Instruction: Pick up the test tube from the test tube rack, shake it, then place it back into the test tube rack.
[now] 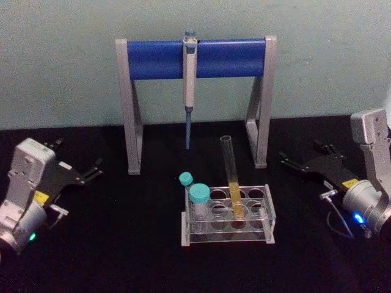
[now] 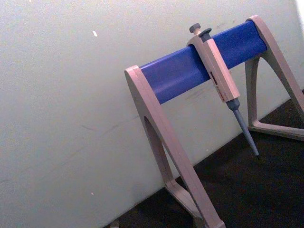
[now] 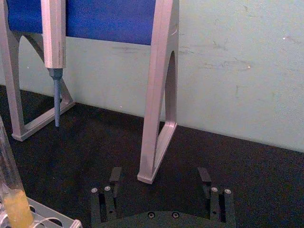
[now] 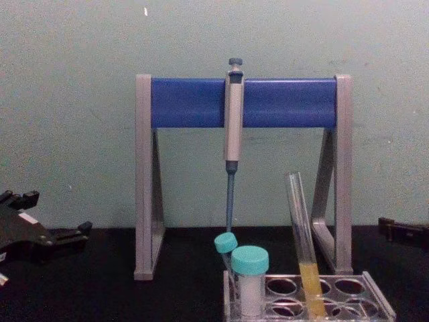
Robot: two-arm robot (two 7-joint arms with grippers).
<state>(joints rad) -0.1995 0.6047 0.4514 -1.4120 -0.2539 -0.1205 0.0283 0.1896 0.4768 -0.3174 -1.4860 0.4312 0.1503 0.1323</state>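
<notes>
The test tube [image 1: 231, 174] stands leaning in the test tube rack [image 1: 227, 239] at the table's centre, with yellow liquid in its lower part. The chest view shows the test tube [image 4: 303, 241] rising from the rack [image 4: 379, 303]. My left gripper [image 1: 80, 152] rests open at the far left, well away from the rack. My right gripper [image 1: 299, 151] rests open to the right of the rack, empty. In the right wrist view its fingers [image 3: 115, 175] are spread wide, with the tube [image 3: 10, 192] off to one side.
Two teal-capped vials [image 1: 198, 196] sit in the rack's left end. Behind the rack stands a tall grey stand with a blue crossbar [image 1: 195, 58], and a pipette [image 1: 189, 79] hangs from it. The black tabletop meets a pale wall at the back.
</notes>
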